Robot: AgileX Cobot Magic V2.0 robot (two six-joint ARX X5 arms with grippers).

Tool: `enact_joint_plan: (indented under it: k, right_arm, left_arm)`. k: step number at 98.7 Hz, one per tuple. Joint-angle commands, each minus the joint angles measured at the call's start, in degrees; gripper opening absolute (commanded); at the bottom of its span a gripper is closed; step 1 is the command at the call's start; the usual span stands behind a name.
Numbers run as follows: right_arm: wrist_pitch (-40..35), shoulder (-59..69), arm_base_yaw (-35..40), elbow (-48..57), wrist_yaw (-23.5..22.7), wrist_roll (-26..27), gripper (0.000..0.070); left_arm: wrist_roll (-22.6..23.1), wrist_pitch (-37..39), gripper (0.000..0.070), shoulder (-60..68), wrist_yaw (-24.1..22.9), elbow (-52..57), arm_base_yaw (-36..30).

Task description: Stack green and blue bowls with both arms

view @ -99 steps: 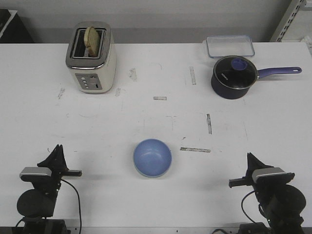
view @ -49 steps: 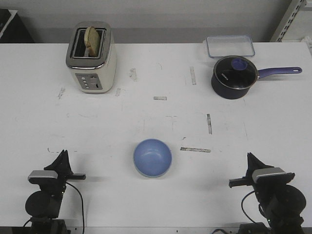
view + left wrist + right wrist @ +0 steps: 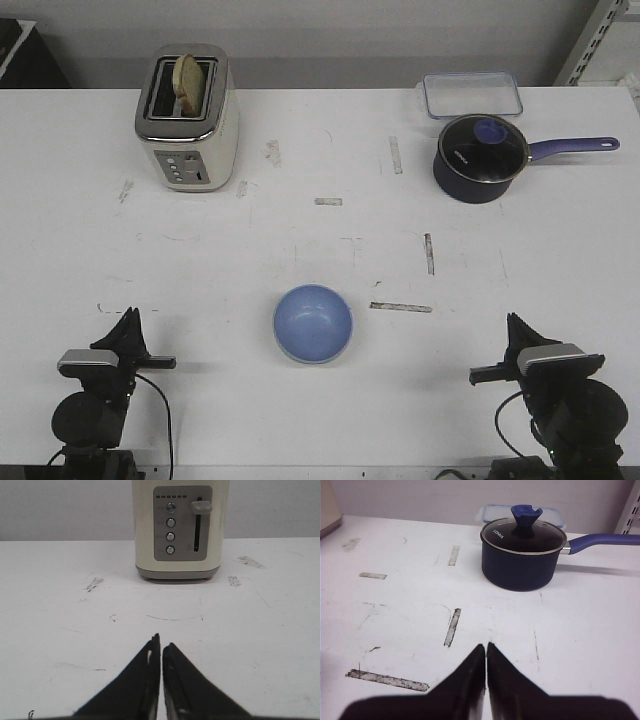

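Nothing moved since half a second ago, smooth round blue bowl mid-table — both arms' pointed jaws pressed together, empty.

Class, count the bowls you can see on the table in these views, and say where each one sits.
1. A blue bowl sits near the middle of the table, midway between the two arms. No separate green bowl shows; whether one is nested beneath the blue cannot be told.
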Motion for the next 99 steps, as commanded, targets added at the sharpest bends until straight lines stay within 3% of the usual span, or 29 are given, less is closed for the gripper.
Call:
enact_joint_plan:
  k: [1, 11, 32, 65, 89, 99]
  right_arm:
    - [0.6, 0.2, 0.1, 0.1, 0.0, -0.1, 0.0000]
    - [0.9, 0.2, 0.1, 0.1, 0.2, -0.4, 0.0000]
    - [10.6, 0.1, -0.8, -3.0, 6.3, -3.2, 0.0000]
    - [23.9, -8.3, -6.2, -21.5, 2.3, -2.6, 0.0000]
    - [30.8, -16.3, -5.9, -32.0, 2.4, -1.6, 0.0000]
    - [29.3, -16.3, -5.8, -32.2, 2.5, -0.1, 0.0000]
  left_arm:
    - [-0.1, 0.8, 0.0001, -0.1, -0.2, -1.2, 0.1]
    - [-0.1, 0.8, 0.0001, -0.1, -0.2, -1.2, 0.1]
    - [-0.1, 0.8, 0.0001, -0.1, -0.2, -1.2, 0.1]
    - [-0.1, 0.8, 0.0001, -0.1, -0.2, -1.2, 0.1]
    - [-0.1, 0.8, 0.0001, 0.0, -0.2, -1.2, 0.1]
    - [-0.1, 0.8, 0.0001, -0.1, -0.1, -1.2, 0.1]
